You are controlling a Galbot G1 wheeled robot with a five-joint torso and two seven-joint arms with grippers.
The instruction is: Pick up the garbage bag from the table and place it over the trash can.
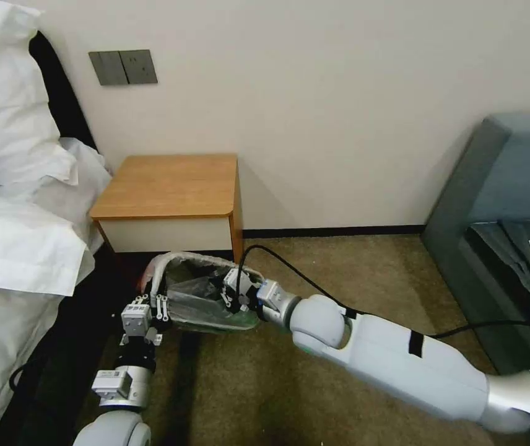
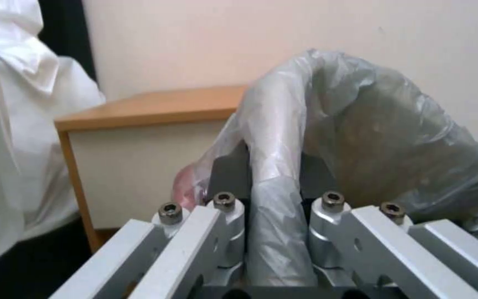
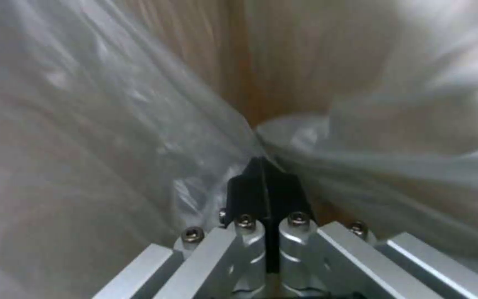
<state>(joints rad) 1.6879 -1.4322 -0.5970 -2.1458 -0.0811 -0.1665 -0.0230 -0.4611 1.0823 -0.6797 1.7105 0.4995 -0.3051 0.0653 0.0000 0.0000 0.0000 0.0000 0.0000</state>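
Observation:
The trash can [image 1: 240,321] stands on the carpet just in front of the table [image 1: 166,186]. The crinkled grey garbage bag [image 1: 197,291] is spread across its opening, with a pink-red band at the left corner. My left gripper [image 1: 158,298] is at the bin's near-left side, shut on a bunched strand of the garbage bag [image 2: 275,137], with the table [image 2: 156,104] behind it. My right gripper [image 1: 231,294] reaches in from the right over the bin's right side. Its black pads [image 3: 247,191] are pressed together on a fold of the garbage bag [image 3: 139,124].
A bed with white pillows [image 1: 17,186] runs along the left, close to my left arm. A grey upholstered seat [image 1: 500,204] stands at the right. A black cable [image 1: 296,272] trails from my right arm. Open carpet [image 1: 370,272] lies between bin and seat.

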